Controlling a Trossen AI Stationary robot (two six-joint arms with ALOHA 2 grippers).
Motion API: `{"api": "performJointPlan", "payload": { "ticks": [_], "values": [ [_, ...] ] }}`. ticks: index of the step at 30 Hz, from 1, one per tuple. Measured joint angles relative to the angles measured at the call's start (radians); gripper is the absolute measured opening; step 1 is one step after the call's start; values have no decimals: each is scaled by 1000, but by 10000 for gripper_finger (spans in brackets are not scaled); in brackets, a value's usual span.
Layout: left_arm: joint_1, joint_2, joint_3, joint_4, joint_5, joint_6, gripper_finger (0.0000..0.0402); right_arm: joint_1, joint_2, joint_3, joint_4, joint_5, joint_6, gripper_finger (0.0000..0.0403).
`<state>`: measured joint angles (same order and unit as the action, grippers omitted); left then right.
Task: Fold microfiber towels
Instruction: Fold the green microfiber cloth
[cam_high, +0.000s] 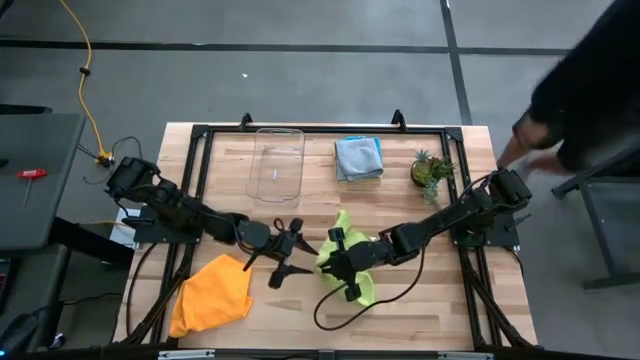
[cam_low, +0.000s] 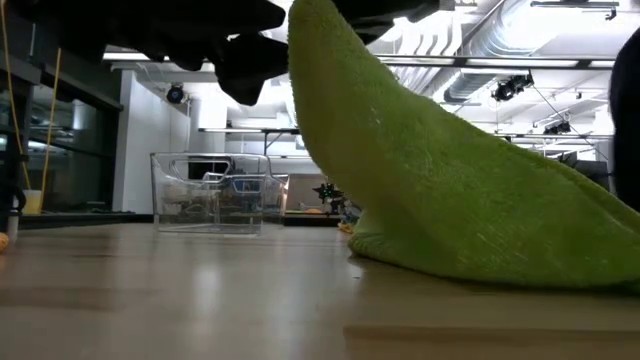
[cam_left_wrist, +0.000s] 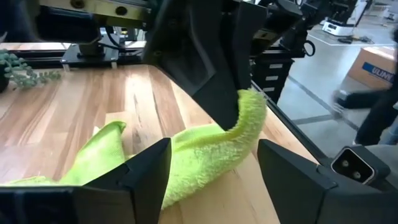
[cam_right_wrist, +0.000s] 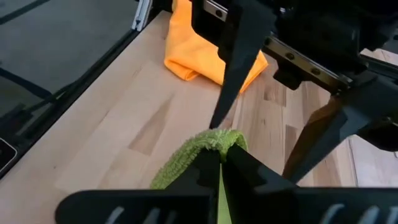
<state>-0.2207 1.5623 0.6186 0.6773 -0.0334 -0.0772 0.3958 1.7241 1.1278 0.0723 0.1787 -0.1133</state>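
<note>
Microfiber towels, high view, left to right. Orange towel (cam_high: 212, 294) lies crumpled at lower left of the table (cam_high: 420, 310), nothing holding it. Left gripper (cam_high: 290, 252) sits just right of it, near frame centre, fingers spread apart and holding nothing; its tips point toward the lime green towel. Clear plastic tray (cam_high: 277, 163) stands at upper centre-left. Lime green towel (cam_high: 345, 258) is at centre, slightly right; one corner is raised off the wood, the rest heaped on the table. Right gripper (cam_high: 334, 262) is clamped on that raised corner, fingers pressed together with the cloth pinched between them (right wrist view confirms (cam_right_wrist: 219, 163)). Grey-blue towel (cam_high: 358, 158) lies folded at upper centre-right. Small potted plant (cam_high: 432, 172) stands just right of it. A person (cam_high: 575, 90) is at the upper right edge, beyond the table.
</note>
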Motion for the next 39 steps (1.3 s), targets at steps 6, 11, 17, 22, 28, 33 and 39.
{"api": "performJointPlan", "payload": {
  "ticks": [6, 11, 17, 22, 28, 33, 39],
  "values": [
    [-4, 0, 0, 43, 99, 1, 235, -3, 0, 0, 7, -1, 0, 0],
    [-3, 0, 0, 64, 51, 1, 235, -3, 0, 0, 56, -35, -32, 0],
    [-4, 0, 0, 62, 39, 2, 235, -3, 0, 0, 83, -36, -53, 0],
    [-3, 0, 0, 62, 108, 25, 233, -5, 0, 0, 84, -25, -52, 0],
    [-3, 0, 0, 61, 112, 27, 188, -5, 0, 0, 85, -24, -52, 0],
    [-3, 0, 0, 61, 111, 43, 103, -11, 0, 0, 86, -26, -52, 0],
    [-1, 0, -2, 51, 101, 92, 8, -13, -2, 0, 82, 47, 31, 4]
  ]
}}
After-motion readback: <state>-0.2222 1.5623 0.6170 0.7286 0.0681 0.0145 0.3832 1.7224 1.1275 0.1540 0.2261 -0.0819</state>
